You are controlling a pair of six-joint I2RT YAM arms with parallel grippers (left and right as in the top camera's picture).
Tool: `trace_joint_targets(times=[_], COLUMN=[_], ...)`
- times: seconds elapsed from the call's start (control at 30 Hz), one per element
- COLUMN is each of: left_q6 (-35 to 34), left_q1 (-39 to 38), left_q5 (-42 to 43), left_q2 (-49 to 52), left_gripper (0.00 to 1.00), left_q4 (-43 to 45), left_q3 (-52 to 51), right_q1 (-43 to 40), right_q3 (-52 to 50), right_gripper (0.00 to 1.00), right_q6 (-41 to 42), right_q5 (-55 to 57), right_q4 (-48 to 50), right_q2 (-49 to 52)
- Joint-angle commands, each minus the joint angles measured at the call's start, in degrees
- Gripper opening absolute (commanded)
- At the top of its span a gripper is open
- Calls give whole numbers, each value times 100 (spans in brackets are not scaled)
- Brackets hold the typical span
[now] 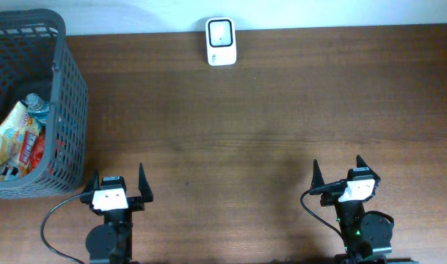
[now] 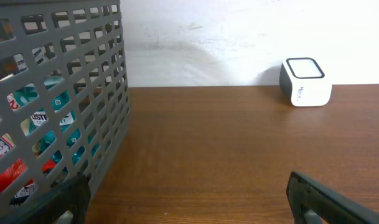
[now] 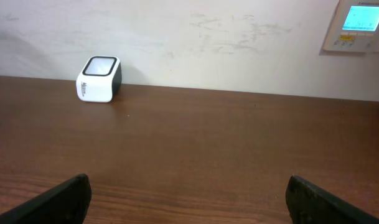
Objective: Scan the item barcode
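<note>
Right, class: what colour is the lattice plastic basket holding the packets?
Dark grey. The grey lattice plastic basket shows best in the left wrist view.

Soft, even light falls from above on the brown worktop (image 1: 267, 110), which carries only a faint pale sheen near its middle and no hard glare; the overhead picture is sharp throughout. In the wrist views the white wall (image 2: 239, 37) is bright, with a soft grey shadow beside the basket (image 2: 65, 93) and a small one left of the scanner (image 2: 305, 81). A wall panel (image 3: 358, 25) glows pale blue, its lettering unreadable.
</note>
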Motion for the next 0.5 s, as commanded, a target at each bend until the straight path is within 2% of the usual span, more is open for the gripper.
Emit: trace_joint_targets(times=[0.0, 0.07, 0.13, 0.27, 0.3, 0.33, 0.4, 0.43, 0.47], left_q6=[-63, -433, -433, -433, -433, -433, -428, -326, 170], left_q1=[24, 24, 24, 24, 24, 24, 26, 26, 26], left_q5=[15, 1123, 1932, 3397, 3515, 3460, 3139, 2833, 2426], left_q2=[-46, -46, -46, -46, -46, -46, -2, 157, 507], left_gripper=[99, 99, 99, 99, 99, 99, 99, 99, 99], left_q4=[31, 122, 927, 3427, 4328, 4697, 4581, 4081, 3390], left_q3=[-35, -31, -31, -31, -15, 46, 592, 1080, 1759], right_q1=[-44, -44, -44, -44, -44, -44, -44, -44, -44], right_q3=[-52, -52, -52, -52, -52, -52, -52, -52, -52], right_gripper=[98, 98, 98, 98, 99, 98, 98, 98, 98], right_q6=[-37, -37, -37, -37, -37, -37, -37, -37, -37], right_q5=[50, 50, 50, 50, 50, 50, 50, 50, 50], right_q4=[-17, -17, -17, -17, -17, -17, -17, -17, -17], right_q2=[-37, -37, -37, -37, -37, -37, -37, -37, -37])
